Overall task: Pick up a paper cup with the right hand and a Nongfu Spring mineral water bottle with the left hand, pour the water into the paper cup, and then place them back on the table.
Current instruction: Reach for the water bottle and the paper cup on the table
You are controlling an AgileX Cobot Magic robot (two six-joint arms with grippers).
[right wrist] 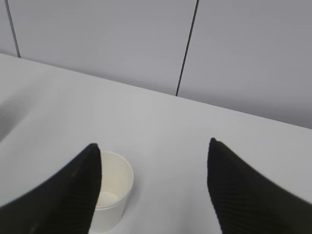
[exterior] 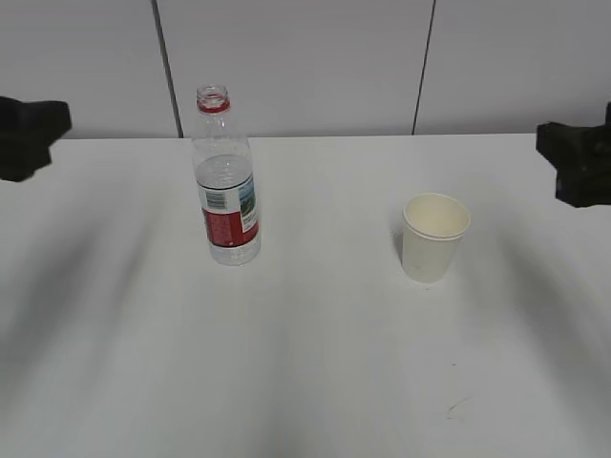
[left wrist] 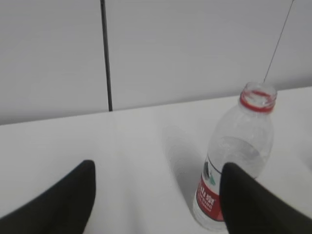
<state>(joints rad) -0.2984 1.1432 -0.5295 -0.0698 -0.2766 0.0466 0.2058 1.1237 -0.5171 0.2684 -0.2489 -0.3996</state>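
Note:
The Nongfu Spring bottle [exterior: 225, 186] stands upright and uncapped on the white table [exterior: 315, 363], left of centre, partly filled with water. The white paper cup [exterior: 434, 237] stands upright to its right. My left gripper [exterior: 29, 134] is at the far left edge, apart from the bottle. In the left wrist view it [left wrist: 156, 170] is open and empty; the bottle [left wrist: 239, 146] is partly behind its right finger [left wrist: 253, 204]. My right gripper [exterior: 578, 162] is at the far right edge. In the right wrist view it [right wrist: 153, 148] is open, with the cup [right wrist: 114, 187] beside its left finger [right wrist: 68, 195].
A grey panelled wall [exterior: 305, 57] with dark vertical seams runs behind the table's far edge. A tiny dark scuff [exterior: 456, 408] marks the table near the front right.

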